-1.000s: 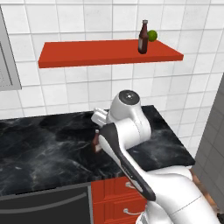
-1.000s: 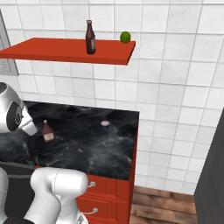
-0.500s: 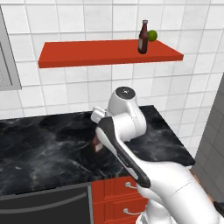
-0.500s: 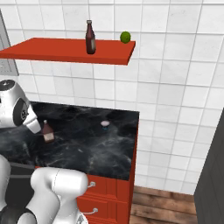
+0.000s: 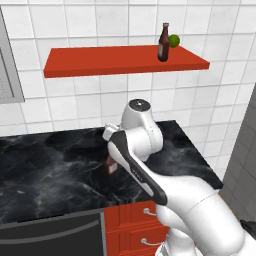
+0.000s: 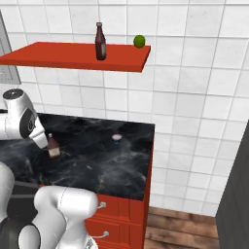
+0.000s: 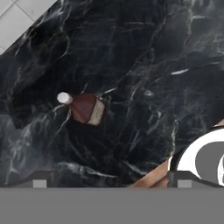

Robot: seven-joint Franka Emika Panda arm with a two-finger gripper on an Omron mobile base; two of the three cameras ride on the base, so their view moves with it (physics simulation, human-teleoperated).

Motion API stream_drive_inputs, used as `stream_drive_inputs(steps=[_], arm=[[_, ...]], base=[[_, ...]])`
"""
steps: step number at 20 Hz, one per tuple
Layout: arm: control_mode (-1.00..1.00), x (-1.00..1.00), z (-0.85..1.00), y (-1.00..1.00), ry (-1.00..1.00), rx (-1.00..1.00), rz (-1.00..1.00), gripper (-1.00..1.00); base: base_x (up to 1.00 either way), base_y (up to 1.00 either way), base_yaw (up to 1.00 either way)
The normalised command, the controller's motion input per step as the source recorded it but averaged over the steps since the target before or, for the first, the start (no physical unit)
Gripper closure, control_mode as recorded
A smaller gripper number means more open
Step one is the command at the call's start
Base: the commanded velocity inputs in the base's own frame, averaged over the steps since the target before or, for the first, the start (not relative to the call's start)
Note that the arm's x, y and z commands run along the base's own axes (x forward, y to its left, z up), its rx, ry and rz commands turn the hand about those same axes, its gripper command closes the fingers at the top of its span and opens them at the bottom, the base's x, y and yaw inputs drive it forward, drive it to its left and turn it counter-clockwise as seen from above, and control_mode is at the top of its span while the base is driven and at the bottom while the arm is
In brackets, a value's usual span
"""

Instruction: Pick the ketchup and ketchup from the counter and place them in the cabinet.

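Observation:
One ketchup (image 5: 163,42) (image 6: 100,42) stands upright on the cabinet (image 5: 100,57) (image 6: 58,51), near its right end. The other ketchup (image 6: 53,147) (image 5: 112,166) stands on the counter (image 5: 50,165) (image 6: 107,160), partly hidden behind my arm in the left base view. From the hand view I look down on this ketchup (image 7: 85,107), its pale cap pointing up-left. My gripper (image 7: 111,180) hangs above the counter (image 7: 153,65) with its fingertips (image 7: 39,180) wide apart. It is open, with nothing between them, and the bottle lies ahead and left of centre.
A green ball (image 5: 173,40) (image 6: 139,41) sits on the shelf just right of the bottle. A small pale round thing (image 6: 116,138) rests on the counter toward the wall. Red drawers (image 5: 140,220) (image 6: 121,214) lie below the counter, whose right edge ends near the tiled wall.
My arm has shifted slightly over the counter near the standing bottle. Both bottles and the green ball have stayed put. The gripper remains open.

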Motion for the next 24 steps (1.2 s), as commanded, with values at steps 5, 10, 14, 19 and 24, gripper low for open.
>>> stream_drive_inputs(steps=[5,10,14,19,24], arm=[[-1.0,0.0,0.05,0.0,0.0,0.19,0.03,-1.0],[-1.0,-0.01,0.0,0.0,0.0,0.09,0.09,-1.0],[-1.0,-0.3,0.06,0.05,-0.06,-0.08,0.25,-1.0],[-1.0,-0.38,0.14,-0.01,-0.09,-0.09,0.37,-1.0],[-1.0,-0.29,0.06,-0.2,-0.13,-0.09,0.44,-1.0]], base=[[0.0,0.0,0.0],[0.0,0.0,0.0],[0.0,0.0,0.0],[0.0,0.0,0.0],[0.0,0.0,0.0]])
